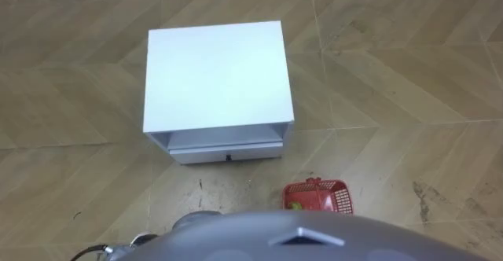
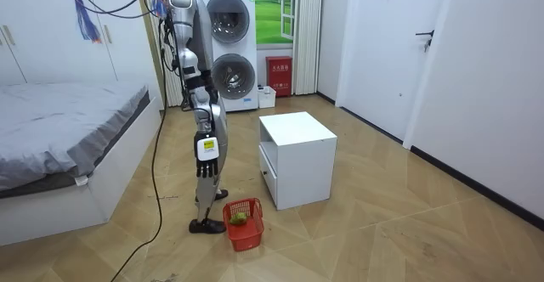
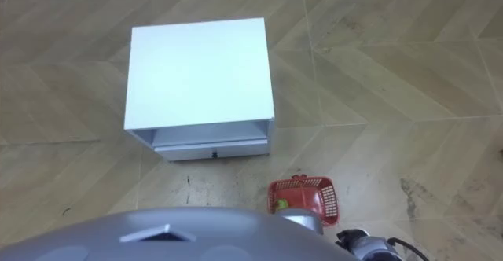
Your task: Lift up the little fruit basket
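Faces the white cabinet (image 1: 216, 76) upright, with the red open-mesh fruit basket (image 1: 334, 200) down on the floor (image 1: 409, 72) beside the right foot, well below and a little ahead of the right hand (image 2: 206, 167), which hangs empty and loose-fingered at the thigh, and a green fruit (image 1: 295, 206) inside.

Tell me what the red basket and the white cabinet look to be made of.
The red basket looks like moulded plastic: uniform bright red, with openwork walls. The white cabinet looks like laminated board with a smooth matt finish: flat, even panels and square edges. Painted wood cannot be ruled out.
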{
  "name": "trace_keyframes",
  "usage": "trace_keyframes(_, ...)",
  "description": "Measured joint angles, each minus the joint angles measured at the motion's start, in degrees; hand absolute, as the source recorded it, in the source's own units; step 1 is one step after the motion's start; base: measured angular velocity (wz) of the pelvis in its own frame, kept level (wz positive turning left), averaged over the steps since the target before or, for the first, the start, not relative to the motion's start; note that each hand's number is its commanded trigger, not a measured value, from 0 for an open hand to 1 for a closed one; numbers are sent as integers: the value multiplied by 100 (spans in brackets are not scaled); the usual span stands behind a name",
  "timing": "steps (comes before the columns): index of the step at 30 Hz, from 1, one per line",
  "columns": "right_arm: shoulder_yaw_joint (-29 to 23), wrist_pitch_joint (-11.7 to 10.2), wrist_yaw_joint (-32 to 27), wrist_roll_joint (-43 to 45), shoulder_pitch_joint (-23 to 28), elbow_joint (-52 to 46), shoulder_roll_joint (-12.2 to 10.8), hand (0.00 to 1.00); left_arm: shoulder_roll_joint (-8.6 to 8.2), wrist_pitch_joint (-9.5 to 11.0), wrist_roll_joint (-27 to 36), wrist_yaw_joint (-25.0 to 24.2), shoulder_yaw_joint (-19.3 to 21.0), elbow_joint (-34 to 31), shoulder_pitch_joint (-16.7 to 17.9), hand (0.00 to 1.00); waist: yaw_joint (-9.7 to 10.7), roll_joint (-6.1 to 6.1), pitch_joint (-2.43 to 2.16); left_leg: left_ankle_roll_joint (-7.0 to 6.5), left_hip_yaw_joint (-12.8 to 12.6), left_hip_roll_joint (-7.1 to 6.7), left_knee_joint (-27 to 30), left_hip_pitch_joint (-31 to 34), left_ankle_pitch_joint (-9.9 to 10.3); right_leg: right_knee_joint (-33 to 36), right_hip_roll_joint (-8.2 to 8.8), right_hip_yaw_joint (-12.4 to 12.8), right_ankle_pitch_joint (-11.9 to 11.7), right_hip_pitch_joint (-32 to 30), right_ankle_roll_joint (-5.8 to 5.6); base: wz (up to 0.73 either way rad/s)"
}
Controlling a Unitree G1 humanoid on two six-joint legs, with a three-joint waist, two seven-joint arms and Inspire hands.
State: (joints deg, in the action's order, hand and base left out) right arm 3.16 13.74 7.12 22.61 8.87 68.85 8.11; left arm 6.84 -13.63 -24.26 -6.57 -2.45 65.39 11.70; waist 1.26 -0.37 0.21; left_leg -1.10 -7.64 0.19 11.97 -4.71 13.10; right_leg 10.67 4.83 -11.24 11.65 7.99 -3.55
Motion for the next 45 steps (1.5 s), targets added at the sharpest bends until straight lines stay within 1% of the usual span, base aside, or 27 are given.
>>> trace_keyframes(6, 19, 0, 0, -94, -1, -16, -1, 0, -58, 0, 127, 57, 30, -14, 42, 0, -34, -8, -4, 1, 14, 7, 42, 5, 37, -5, 0, -17, 2, 7, 2, 0)
trace_keyframes(8, 20, -1, -15, -163, -7, -12, -1, 0, -87, -1, 233, 146, 129, -14, 68, 0, -37, -28, -8, 0, 15, 3, 56, 3, 37, -4, 3, -19, 2, 23, 2, 0)
trace_keyframes(11, 17, -1, -60, -229, -2, 3, 0, 0, -89, 0, 408, 246, 237, -13, 89, 0, -36, -46, -12, 0, 16, 6, 75, -6, 37, -1, 1, -23, 2, 23, 2, 0)
trace_keyframes(14, 15, -1, -95, -232, 8, 10, -2, 0, -91, 25, 552, 307, 237, -12, 101, 0, -34, -49, -11, 0, 19, 5, 77, -9, 37, -2, 1, -28, 2, 40, 2, 0)
trace_keyframes(21, 10, 1, -85, -233, 30, 6, -4, 0, -93, 45, 630, 366, 241, -11, 140, 0, -26, -63, -3, -3, 66, 0, 78, -46, 40, -6, 7, -99, 2, 104, 2, 3)
trace_keyframes(24, 11, 0, -68, -283, 11, -7, -5, 0, -94, 67, 625, 368, 284, -31, 159, 0, -67, -92, -5, -6, 47, -5, 75, -52, 42, -21, 23, -88, 22, 101, 17, -1)
trace_keyframes(25, 11, -2, -66, -288, 12, -10, -8, 0, -93, 74, 620, 369, 356, -31, 163, 0, -80, -124, -11, -9, 45, -10, 75, -48, 44, -57, 40, -87, 53, 112, 26, 0)
trace_keyframes(27, 11, 0, -65, -301, 16, -7, -8, 0, -90, 77, 621, 370, 428, -34, 162, 0, -118, -145, -14, -10, 38, -29, 74, -32, 45, -102, 41, -88, 54, 115, 25, 0)
trace_keyframes(31, -8, 2, -74, -455, 25, -11, -1, 0, -85, 88, 624, 385, 472, -136, 181, 0, -142, -207, -33, -24, 82, -92, 94, 2, 48, -75, 96, -189, 77, 105, -6, 10)
trace_keyframes(33, -51, 2, -90, -437, 0, -14, -2, 0, -86, 106, 604, 387, 511, -120, 149, 0, -146, -207, -28, -72, 75, -105, 157, 28, 85, 80, 133, -206, 120, 89, -38, 10)
trace_keyframes(34, -111, 2, -132, -428, -19, -25, 3, 0, -86, 113, 604, 390, 548, -99, 143, 0, -149, -186, -24, -102, 80, -100, 221, 42, 120, 307, 168, -244, 143, 16, -61, 11)
trace_keyframes(35, -192, 0, -185, -429, -69, -29, 8, 0, -84, 144, 603, 397, 567, -103, 87, 0, -155, -160, -15, -135, 80, -95, 277, 59, 147, 640, 216, -262, 162, -135, -72, 11)
trace_keyframes(36, -238, -2, -222, -428, -108, -31, 11, 0, -80, 170, 604, 396, 573, -102, 49, 0, -154, -142, -8, -153, 80, -93, 301, 71, 158, 833, 243, -260, 163, -232, -72, 7)
trace_keyframes(37, -294, -30, -297, -430, -141, -61, 28, 0, -69, 245, 603, 397, 618, -43, 25, 0, -163, -106, 19, -198, 80, -105, 404, 130, 184, 1178, 304, -240, 162, -406, -72, 9)
trace_keyframes(38, -343, -73, -368, -432, -134, -142, 40, 0, -49, 304, 605, 397, 661, -14, -25, 0, -162, -108, 33, -251, 81, -111, 485, 172, 216, 1428, 369, -192, 162, -532, -71, 12)
trace_keyframes(39, -343, -113, -404, -436, -118, -150, 49, 0, -31, 327, 605, 397, 662, -14, -51, 0, -152, -116, 32, -287, 81, -126, 540, 212, 237, 1521, 408, -180, 163, -594, -73, 12)
trace_keyframes(41, -454, -208, -482, -435, -106, -220, 67, 0, 54, 433, 601, 395, 678, 0, -114, 0, -147, -137, 41, -416, 74, -216, 800, 443, 314, 1995, 580, -138, 162, -943, -77, 7)
trace_keyframes(42, -451, -220, -495, -450, -107, -241, 67, 0, 92, 456, 604, 397, 679, 6, -121, 0, -151, -150, 42, -444, 66, -244, 863, 513, 330, 2100, 625, -133, 153, -1017, -85, 0)
trace_keyframes(43, -454, -238, -516, -454, -129, -307, 67, 0, 164, 499, 602, 404, 750, -5, -122, 0, -164, -137, 26, -495, 33, -292, 1012, 642, 358, 2244, 700, -85, 149, -1154, -89, -5)
trace_keyframes(44, -453, -238, -538, -483, -146, -406, 75, 0, 220, 549, 621, 465, 817, 1, -121, 0, -163, -145, 41, -591, -25, -288, 1119, 773, 412, 2417, 725, 5, 144, -1280, -101, 0)
trace_keyframes(45, -453, -240, -566, -515, -148, -439, 72, 0, 256, 565, 621, 502, 823, 6, -122, 0, -144, -100, 77, -645, -34, -287, 1198, 834, 447, 2640, 773, 12, 147, -1364, -105, 21)
